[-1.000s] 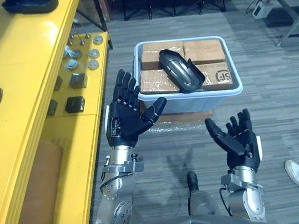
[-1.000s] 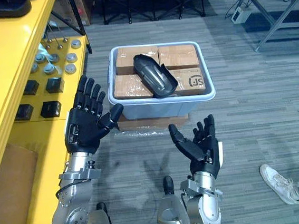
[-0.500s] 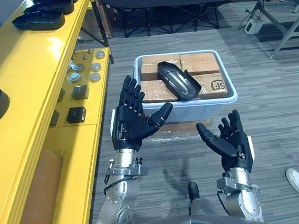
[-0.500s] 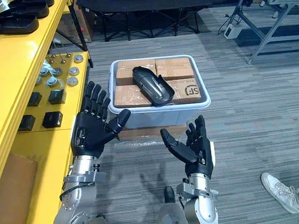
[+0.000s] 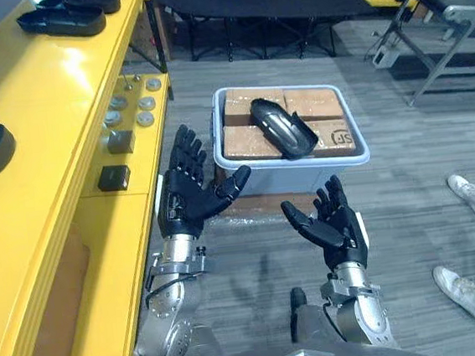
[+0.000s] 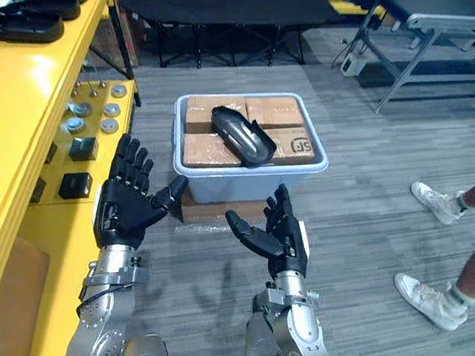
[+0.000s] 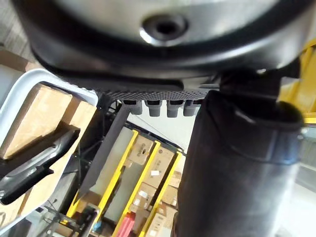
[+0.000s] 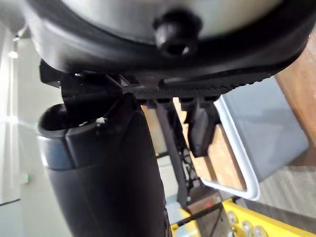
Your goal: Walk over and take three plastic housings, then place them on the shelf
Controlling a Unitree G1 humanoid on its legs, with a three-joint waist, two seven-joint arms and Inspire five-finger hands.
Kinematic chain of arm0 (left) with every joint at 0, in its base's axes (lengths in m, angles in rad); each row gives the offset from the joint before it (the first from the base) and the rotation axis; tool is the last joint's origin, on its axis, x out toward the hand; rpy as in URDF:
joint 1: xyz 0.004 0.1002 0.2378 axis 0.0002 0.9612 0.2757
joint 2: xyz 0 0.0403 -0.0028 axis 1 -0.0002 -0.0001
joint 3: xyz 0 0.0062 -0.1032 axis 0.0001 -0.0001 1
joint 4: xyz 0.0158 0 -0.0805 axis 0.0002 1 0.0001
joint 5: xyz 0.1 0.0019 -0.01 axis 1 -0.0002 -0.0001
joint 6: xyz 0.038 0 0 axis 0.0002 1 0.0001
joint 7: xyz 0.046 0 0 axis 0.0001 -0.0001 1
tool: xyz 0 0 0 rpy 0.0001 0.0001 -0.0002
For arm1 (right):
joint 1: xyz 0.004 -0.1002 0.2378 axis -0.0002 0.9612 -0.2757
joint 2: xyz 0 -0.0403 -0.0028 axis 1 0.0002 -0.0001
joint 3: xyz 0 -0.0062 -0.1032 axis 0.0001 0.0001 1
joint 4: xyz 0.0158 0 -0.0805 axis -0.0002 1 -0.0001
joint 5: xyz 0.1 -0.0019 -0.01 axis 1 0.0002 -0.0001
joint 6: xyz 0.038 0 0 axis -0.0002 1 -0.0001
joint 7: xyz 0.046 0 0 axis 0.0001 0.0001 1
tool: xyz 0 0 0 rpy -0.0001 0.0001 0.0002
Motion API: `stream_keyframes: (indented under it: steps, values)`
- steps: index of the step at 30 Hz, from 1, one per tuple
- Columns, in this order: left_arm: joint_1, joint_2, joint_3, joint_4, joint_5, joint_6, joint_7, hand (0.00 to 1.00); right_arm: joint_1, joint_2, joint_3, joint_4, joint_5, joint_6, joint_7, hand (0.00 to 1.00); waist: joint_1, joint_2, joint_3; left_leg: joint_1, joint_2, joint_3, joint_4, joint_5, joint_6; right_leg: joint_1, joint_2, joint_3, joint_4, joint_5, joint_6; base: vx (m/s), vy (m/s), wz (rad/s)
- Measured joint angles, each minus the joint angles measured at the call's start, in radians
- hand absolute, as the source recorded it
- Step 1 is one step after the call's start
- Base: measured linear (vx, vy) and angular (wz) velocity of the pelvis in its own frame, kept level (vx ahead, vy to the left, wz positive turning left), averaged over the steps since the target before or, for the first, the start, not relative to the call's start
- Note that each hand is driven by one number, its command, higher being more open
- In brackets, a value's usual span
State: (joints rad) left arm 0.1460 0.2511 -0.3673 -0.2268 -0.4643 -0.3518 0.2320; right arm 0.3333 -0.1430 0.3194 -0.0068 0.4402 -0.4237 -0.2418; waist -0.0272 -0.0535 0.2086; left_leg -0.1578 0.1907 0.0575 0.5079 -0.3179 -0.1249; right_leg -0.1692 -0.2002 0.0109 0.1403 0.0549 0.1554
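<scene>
Holding left robot hand (image 5: 188,204) and right robot hand (image 5: 335,227) open, empty, short of near edge of bin (image 5: 292,175), likely to flank the plastic housing (image 5: 283,127) atop boxes (image 5: 247,142).

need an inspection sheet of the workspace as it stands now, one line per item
surface: grey floor; yellow shelf on the robot's left.
job's things: one black housing lies on cardboard boxes in the grey bin; more housings on the shelf top.
clutter: round metal parts and black blocks on the lower shelf level.
hands: left hand and right hand open, palms inward, empty, short of the bin.
cables: black ones on the robot's forearms.
surroundings: a person's shoes at right; black cot beyond the bin.
</scene>
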Motion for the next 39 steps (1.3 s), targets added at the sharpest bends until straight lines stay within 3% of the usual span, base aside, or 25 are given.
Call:
stream_keyframes:
  steps: [1, 3, 6, 7, 9, 11, 12, 13, 14, 15, 16, 18, 21, 24, 27, 28, 35, 39]
  values:
    - [-0.004, -0.001, -0.001, 0.007, -0.002, -0.001, 0.000, 1.00, -0.002, 0.000, -0.008, 0.000, 0.001, 0.002, 0.002, 1.00, -0.008, 0.011, 0.006, -0.008, 0.001, -0.016, 0.000, 0.002, -0.003, 0.006, 0.007, 0.002, 0.002, -0.004, 0.004, 0.05, -0.082, 0.73]
    - [-0.016, -0.022, -0.032, 0.052, -0.027, -0.001, -0.018, 1.00, 0.011, -0.010, -0.049, 0.001, 0.009, 0.006, 0.020, 1.00, -0.042, 0.059, 0.023, 0.001, 0.010, -0.083, -0.011, 0.002, -0.021, 0.010, 0.037, 0.007, 0.102, -0.093, 0.008, 0.10, -0.107, 0.72]
    - [-0.023, -0.029, -0.060, 0.085, -0.083, -0.001, -0.036, 1.00, 0.029, -0.021, -0.064, 0.000, 0.009, 0.008, 0.042, 1.00, -0.057, 0.067, -0.013, 0.015, 0.032, -0.130, -0.064, 0.016, -0.044, -0.017, 0.051, -0.051, 0.226, -0.209, -0.020, 0.16, -0.160, 0.56]
    - [-0.024, -0.032, -0.062, 0.095, -0.087, -0.002, -0.041, 1.00, 0.029, -0.021, -0.064, 0.000, 0.010, 0.008, 0.047, 1.00, -0.056, 0.066, -0.021, 0.021, 0.036, -0.138, -0.081, 0.032, -0.048, -0.017, 0.056, -0.058, 0.231, -0.218, -0.029, 0.21, -0.196, 0.37]
    - [-0.026, -0.051, -0.068, 0.137, -0.086, 0.004, -0.046, 1.00, 0.011, -0.040, -0.066, -0.011, 0.008, 0.028, 0.077, 1.00, -0.056, 0.071, -0.027, -0.014, 0.048, -0.162, -0.057, 0.100, -0.015, -0.002, 0.069, -0.091, 0.239, -0.222, -0.039, 0.24, -0.236, 0.45]
    - [-0.035, -0.059, -0.088, 0.160, -0.086, 0.022, -0.047, 1.00, 0.009, -0.069, -0.084, -0.011, 0.006, 0.047, 0.089, 1.00, -0.060, 0.074, -0.028, -0.028, 0.049, -0.161, -0.044, 0.144, -0.006, 0.034, 0.070, -0.099, 0.229, -0.230, -0.053, 0.21, -0.155, 0.81]
    - [-0.034, -0.061, -0.105, 0.160, -0.085, 0.028, -0.061, 1.00, 0.008, -0.090, -0.113, -0.011, 0.006, 0.058, 0.085, 1.00, -0.054, 0.061, -0.021, -0.033, 0.044, -0.136, -0.050, 0.170, -0.010, 0.072, 0.056, -0.105, 0.211, -0.234, -0.061, 0.17, -0.017, 1.02]
    - [-0.037, -0.061, -0.111, 0.159, -0.084, 0.028, -0.077, 1.00, 0.000, -0.099, -0.134, -0.011, 0.006, 0.058, 0.081, 1.00, -0.048, 0.056, -0.018, -0.043, 0.021, -0.128, -0.078, 0.146, -0.015, 0.087, 0.042, -0.099, 0.195, -0.239, -0.070, 0.15, 0.028, 0.92]
    - [-0.040, -0.062, -0.111, 0.159, -0.083, 0.028, -0.092, 1.00, -0.011, -0.099, -0.158, -0.009, 0.007, 0.058, 0.073, 1.00, -0.043, 0.056, -0.017, -0.050, -0.009, -0.127, -0.119, 0.142, -0.011, 0.091, 0.032, -0.098, 0.185, -0.240, -0.072, 0.06, 0.089, 0.62]
    - [-0.046, -0.061, -0.109, 0.157, -0.083, 0.026, -0.107, 1.00, -0.045, -0.099, -0.199, -0.003, 0.008, 0.057, 0.049, 1.00, -0.023, 0.054, -0.005, -0.044, -0.067, -0.135, -0.245, 0.175, -0.002, 0.087, 0.011, -0.094, 0.183, -0.240, -0.072, 0.04, 0.110, 0.31]
    - [-0.043, -0.058, -0.107, 0.155, -0.084, 0.023, -0.110, 1.00, -0.062, -0.100, -0.209, 0.004, 0.008, 0.055, 0.037, 1.00, -0.006, 0.049, 0.001, -0.026, -0.093, -0.166, -0.279, 0.245, -0.002, 0.083, 0.004, -0.086, 0.184, -0.240, -0.071, 0.03, 0.102, 0.07]
    - [-0.021, -0.050, -0.089, 0.137, -0.098, 0.025, -0.137, 1.00, -0.127, -0.108, -0.209, 0.015, -0.013, 0.044, -0.018, 1.00, 0.013, 0.034, 0.024, -0.005, -0.116, -0.165, -0.306, 0.275, -0.001, 0.096, -0.008, -0.077, 0.147, -0.217, -0.041, 0.00, 0.079, -0.06]
    - [-0.021, -0.045, -0.086, 0.134, -0.120, 0.040, -0.165, 1.00, -0.179, -0.102, -0.209, 0.016, -0.017, 0.033, -0.045, 1.00, 0.039, 0.029, 0.031, -0.011, -0.114, -0.128, -0.307, 0.266, 0.014, 0.109, -0.005, -0.061, 0.052, -0.131, -0.042, -0.05, 0.119, -0.34]
    - [-0.025, -0.045, -0.087, 0.091, -0.107, 0.055, -0.170, 1.00, -0.151, -0.053, -0.208, 0.006, 0.015, -0.001, -0.044, 1.00, 0.018, 0.022, 0.034, -0.010, -0.130, -0.112, -0.323, 0.252, 0.034, 0.118, -0.019, -0.062, 0.002, -0.092, -0.047, -0.06, 0.099, -0.20]
    - [-0.040, -0.047, -0.087, 0.041, -0.071, 0.055, -0.141, 1.00, -0.067, -0.016, -0.162, 0.005, 0.016, -0.003, -0.048, 1.00, 0.007, 0.014, 0.035, -0.011, -0.142, -0.107, -0.328, 0.253, 0.035, 0.120, -0.025, -0.074, -0.015, -0.092, -0.046, -0.02, 0.040, -0.06]
    - [-0.019, -0.076, -0.086, 0.054, -0.072, 0.055, -0.100, 1.00, -0.024, 0.003, -0.112, 0.044, -0.001, 0.006, -0.027, 1.00, -0.009, 0.010, -0.027, 0.043, -0.102, -0.126, -0.548, 0.447, 0.003, 0.091, 0.008, -0.128, -0.022, -0.087, -0.021, 0.00, 0.000, 0.00]
    - [-0.015, -0.077, -0.054, 0.069, -0.070, 0.055, -0.098, 1.00, -0.025, 0.003, -0.113, 0.071, -0.001, 0.006, -0.004, 1.00, -0.008, 0.007, -0.031, 0.066, -0.097, -0.095, -0.566, 0.450, 0.005, 0.086, 0.010, -0.106, -0.022, -0.087, -0.021, -0.01, -0.001, -0.10]
    - [0.024, -0.084, 0.032, 0.092, -0.034, 0.055, -0.067, 1.00, 0.008, 0.006, -0.138, 0.093, 0.000, 0.058, 0.056, 1.00, -0.019, 0.003, -0.059, 0.099, -0.092, -0.055, -0.590, 0.448, 0.006, 0.091, 0.014, -0.075, -0.028, -0.085, -0.018, 0.03, -0.002, -0.25]
